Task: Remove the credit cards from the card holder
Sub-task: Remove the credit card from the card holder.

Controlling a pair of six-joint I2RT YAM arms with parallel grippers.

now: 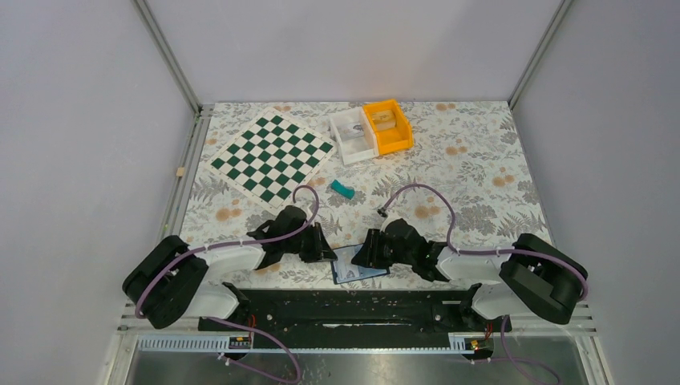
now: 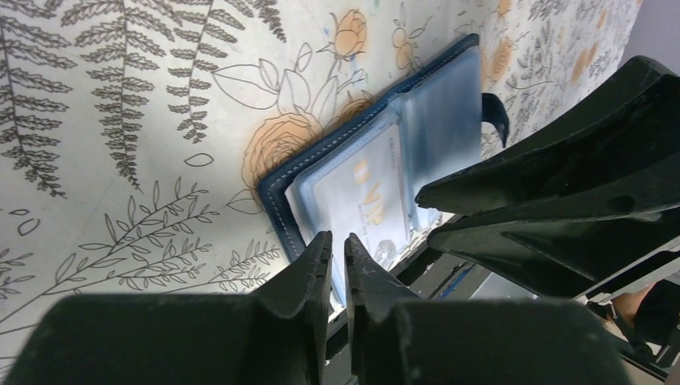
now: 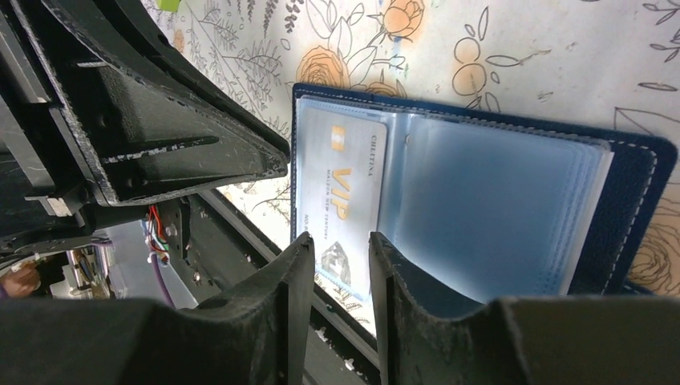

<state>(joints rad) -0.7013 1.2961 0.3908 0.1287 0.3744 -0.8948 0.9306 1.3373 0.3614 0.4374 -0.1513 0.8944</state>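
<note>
Open wallet (image 1: 358, 265) lies at the worktop's (image 1: 481, 160) near edge between both tools, long axis left-right, card (image 3: 341, 188) in its left half. Left tool (image 2: 337, 245), almost pressed together, meets the card's near corner; whether it is gripping is unclear. Right tool (image 3: 341, 245) stands partly spread just beside it.

White-and-black arms (image 1: 234, 257), looping purple cables (image 1: 425, 187), matte black wedge-fingered hands (image 3: 341, 245).

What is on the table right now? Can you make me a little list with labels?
card holder: open, flat on the flowery table, at its near edge
credit card: gold VIP lettering, tucked in a clear sleeve
left gripper: fingers almost together at the card's edge
right gripper: fingers apart over the holder
farther back: chessboard, white bin, orange bin, teal block
</note>
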